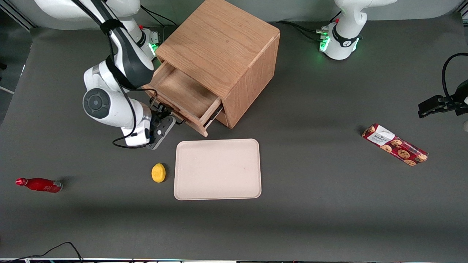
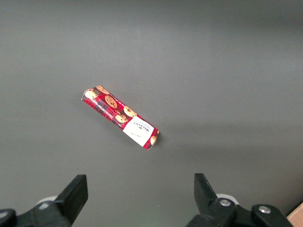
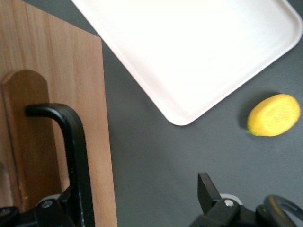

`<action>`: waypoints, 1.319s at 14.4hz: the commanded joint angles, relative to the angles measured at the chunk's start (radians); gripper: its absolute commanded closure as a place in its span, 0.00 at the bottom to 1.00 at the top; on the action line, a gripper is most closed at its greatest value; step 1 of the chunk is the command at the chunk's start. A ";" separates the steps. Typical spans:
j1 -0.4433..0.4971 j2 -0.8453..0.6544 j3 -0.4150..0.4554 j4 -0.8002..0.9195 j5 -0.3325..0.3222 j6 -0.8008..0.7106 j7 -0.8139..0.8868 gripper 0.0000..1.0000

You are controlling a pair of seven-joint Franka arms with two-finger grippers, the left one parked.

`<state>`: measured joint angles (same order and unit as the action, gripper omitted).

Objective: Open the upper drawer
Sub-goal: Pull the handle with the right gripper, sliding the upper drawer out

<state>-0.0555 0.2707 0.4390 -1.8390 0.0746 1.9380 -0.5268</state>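
Observation:
The light-brown cube cabinet [image 1: 219, 40] stands at the back of the table. Its upper drawer [image 1: 184, 91] is pulled part-way out, and its shallow wooden box shows empty. My right gripper [image 1: 165, 124] is at the drawer's front, high over the table. In the right wrist view the oak drawer front [image 3: 57, 85] and its thin black bar handle [image 3: 75, 151] show. The gripper [image 3: 137, 191] is open. One finger lies right by the handle bar, and the other finger [image 3: 206, 189] stands well apart over the grey table. The bottom drawer is hidden.
A beige tray [image 1: 217, 169] [image 3: 199, 52] lies nearer the front camera than the drawer, with a yellow lemon [image 1: 158, 172] [image 3: 273, 115] beside it. A red bottle [image 1: 39, 185] lies toward the working arm's end. A red cookie box [image 1: 395, 144] [image 2: 120, 117] lies toward the parked arm's end.

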 commanded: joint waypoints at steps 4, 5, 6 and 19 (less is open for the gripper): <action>-0.018 0.057 -0.006 0.055 -0.036 -0.002 -0.027 0.00; -0.020 0.059 -0.022 0.061 -0.042 -0.002 -0.029 0.00; -0.020 0.061 -0.038 0.066 -0.042 -0.002 -0.041 0.00; -0.033 0.084 -0.085 0.127 -0.039 -0.002 -0.067 0.00</action>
<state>-0.0806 0.3307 0.3560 -1.7527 0.0478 1.9408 -0.5702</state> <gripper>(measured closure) 0.000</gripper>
